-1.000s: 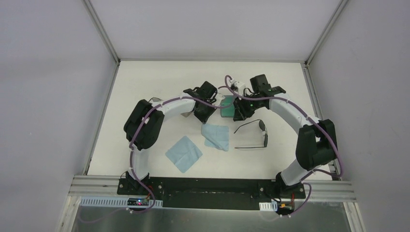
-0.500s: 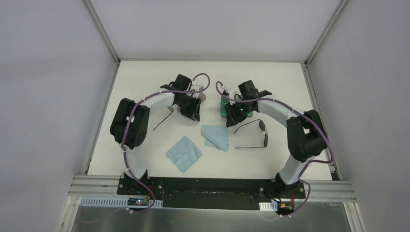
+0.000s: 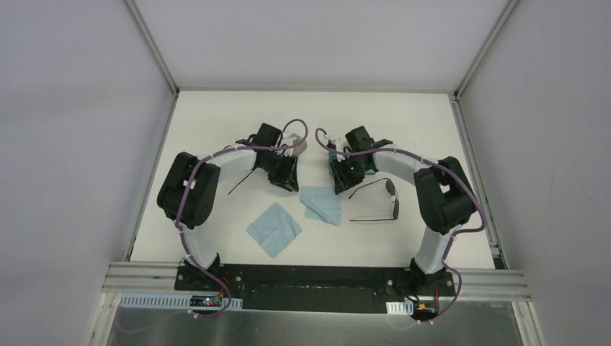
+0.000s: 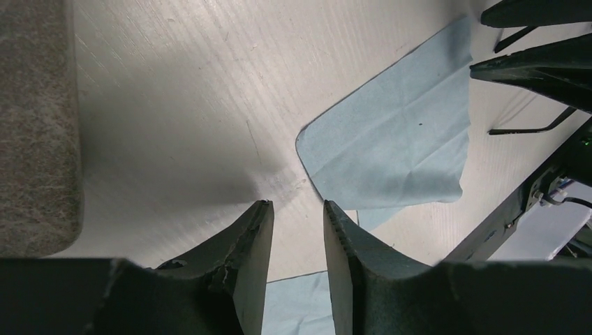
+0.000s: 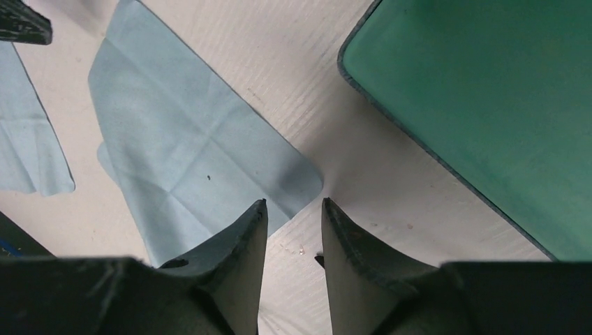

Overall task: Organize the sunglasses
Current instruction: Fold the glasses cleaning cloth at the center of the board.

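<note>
The left tool [image 4: 298, 207] and right tool [image 5: 294, 204] hang narrowly parted, empty, beside the blue cloth [image 3: 322, 204]. Unfolded sunglasses [image 3: 380, 202] lie just right of that cloth: best pinch the bridge squarely, not a slender arm.

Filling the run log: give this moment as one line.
left gripper open, empty | right gripper open, empty | right-side sunglasses unfolded, untouched
</note>
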Available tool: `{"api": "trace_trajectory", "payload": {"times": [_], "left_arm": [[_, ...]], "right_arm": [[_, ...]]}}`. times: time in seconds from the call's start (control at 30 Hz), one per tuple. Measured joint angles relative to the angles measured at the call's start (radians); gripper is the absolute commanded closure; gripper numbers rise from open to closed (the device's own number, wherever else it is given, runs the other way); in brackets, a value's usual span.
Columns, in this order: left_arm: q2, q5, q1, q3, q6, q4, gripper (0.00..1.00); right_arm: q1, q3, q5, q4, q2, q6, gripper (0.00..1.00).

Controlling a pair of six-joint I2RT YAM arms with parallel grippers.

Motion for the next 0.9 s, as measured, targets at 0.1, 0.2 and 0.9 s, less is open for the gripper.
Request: {"api": "trace_trajectory", "payload": {"times": [0.1, 0.2, 0.9], "left_arm": [[-0.008, 0.000, 0.000, -0.006, -0.010, 0.019, 0.66], [-0.008, -0.001, 0.000, -0.006, -0.021, 0.044, 0.70], [0.055, 0.003, -0.003, 0.019, -0.058, 0.099, 0.72]], "right_arm": [[0.000, 0.001, 0.003, 0.011, 0.014, 0.013, 0.64], [0.000, 0.005, 0.000, 0.023, 0.020, 0.023, 0.65], [0.000, 0.025, 0.004, 0.061, 0.049, 0.036, 0.84]]}}
